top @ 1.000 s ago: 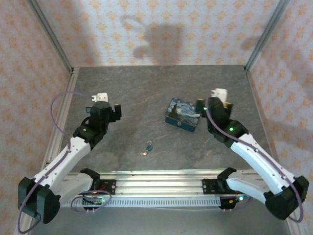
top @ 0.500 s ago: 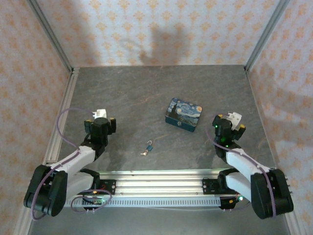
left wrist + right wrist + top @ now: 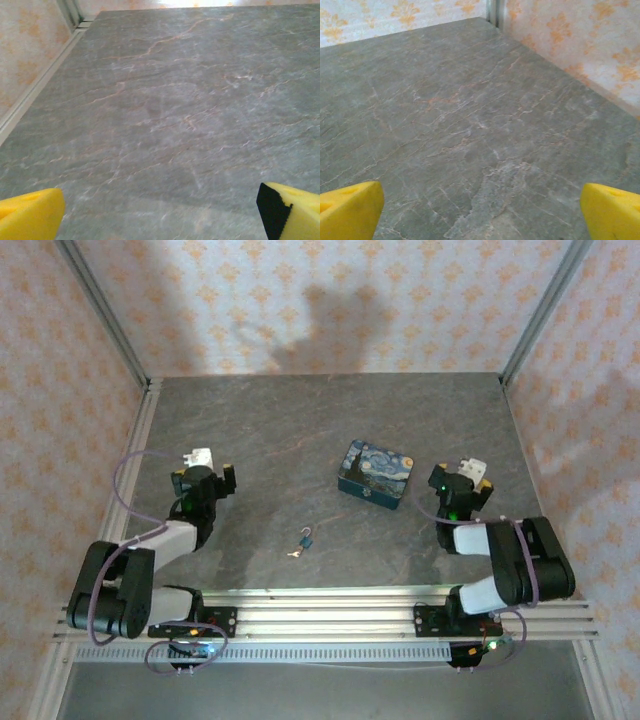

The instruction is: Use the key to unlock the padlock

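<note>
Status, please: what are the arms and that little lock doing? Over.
Left pincer and right pincer open, empty. Tiny bluish-dark padlock and thin pale gold key lie close together, untouched. Blue swirl-painted tin stands apart, nothing blocking.

You will find the padlock (image 3: pixel 307 538) lying flat on the worktop (image 3: pixel 260 440), toward 7 o'clock from the worktop's centre and near the front edge. Its body is small, bluish and dark, with a thin metal shackle pointing toward 12 o'clock. Whether the shackle is latched is too small to tell. The key (image 3: pixel 294 553), thin and pale gold, lies at 7 o'clock just beside the padlock. Contact between them cannot be confirmed.
</note>
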You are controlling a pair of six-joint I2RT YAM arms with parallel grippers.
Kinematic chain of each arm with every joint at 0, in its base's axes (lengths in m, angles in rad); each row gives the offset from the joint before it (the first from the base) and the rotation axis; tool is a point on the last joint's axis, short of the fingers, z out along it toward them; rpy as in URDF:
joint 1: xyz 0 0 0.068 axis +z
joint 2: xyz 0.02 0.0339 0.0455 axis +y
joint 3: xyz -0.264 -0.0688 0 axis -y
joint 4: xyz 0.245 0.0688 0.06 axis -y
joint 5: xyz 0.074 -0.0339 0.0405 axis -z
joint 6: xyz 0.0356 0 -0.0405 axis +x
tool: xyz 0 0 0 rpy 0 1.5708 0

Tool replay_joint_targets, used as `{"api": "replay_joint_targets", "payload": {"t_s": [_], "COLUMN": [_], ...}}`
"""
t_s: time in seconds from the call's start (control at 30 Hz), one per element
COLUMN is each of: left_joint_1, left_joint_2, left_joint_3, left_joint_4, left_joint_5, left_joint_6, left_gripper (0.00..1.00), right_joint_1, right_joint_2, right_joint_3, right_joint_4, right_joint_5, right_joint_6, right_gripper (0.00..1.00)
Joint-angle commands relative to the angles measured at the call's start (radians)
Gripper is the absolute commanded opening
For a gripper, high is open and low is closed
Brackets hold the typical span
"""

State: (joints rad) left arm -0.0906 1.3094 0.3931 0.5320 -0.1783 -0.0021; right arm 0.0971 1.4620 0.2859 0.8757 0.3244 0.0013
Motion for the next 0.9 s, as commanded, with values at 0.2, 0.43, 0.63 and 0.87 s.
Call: {"api": "replay_joint_targets", "payload": {"t_s": [0.2,0.43,0.63,0.87], "left_joint_1": [0.021,0.049,0.050,0.049], "left_joint_2": [0.176,0.185,0.185,0.185], "left_joint_3": [0.031,0.046,0.046,0.046], "left_joint_4": [0.206,0.184,0.184,0.184], "left_joint_5": [0.105,0.114,0.114,0.113], "left_joint_6": [0.051,0.022,0.023,0.022], "left_gripper": [1.00,1.00,1.00,1.00], "right_joint_1": [-0.015,-0.015,-0.014,-0.015], "right_joint_2": [0.061,0.063,0.065,0.065], "right_joint_3": [0.111,0.108,0.109,0.107], "right_joint_4": [-0.053,-0.042,-0.041,-0.039], "right_joint_5": [-0.016,-0.018,-0.027,-0.036], "right_joint_6": [-0.001,-0.004,-0.012,-0.013], "right_gripper": [1.00,1.00,0.99,1.00]}}
